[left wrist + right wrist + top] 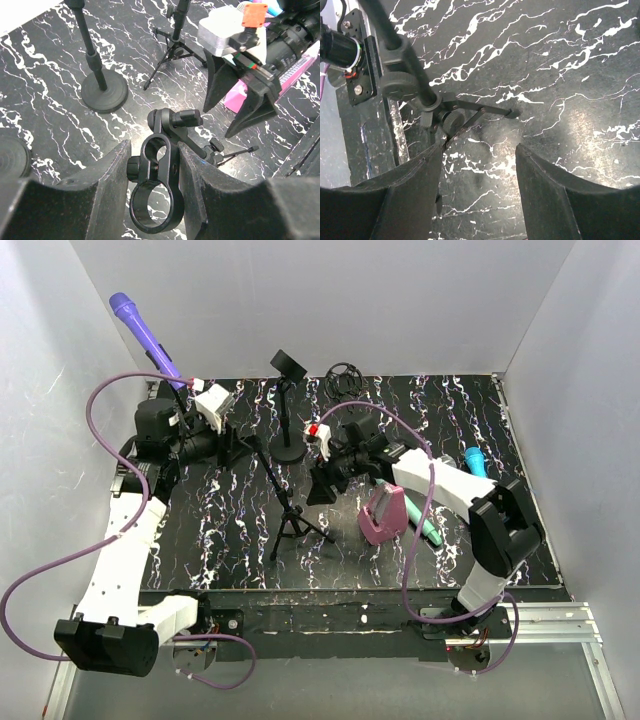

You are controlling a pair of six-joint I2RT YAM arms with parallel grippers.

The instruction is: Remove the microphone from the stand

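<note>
Two roles: left gripper (154, 170) is clamping the stand clip (167, 125) steady; right gripper (477, 165) is hovering open, empty

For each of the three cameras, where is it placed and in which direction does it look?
Top external: high behind the arm bases, looking down on the table; both arms show, with left claw and right claw.
Left wrist: on the left wrist, looking across the table toward the right claw; its own fingers grip a black clamp.
Right wrist: on the right wrist, looking down at the table; its own fingers show, spread apart.
Shared: all three show the tripod stand.
</note>
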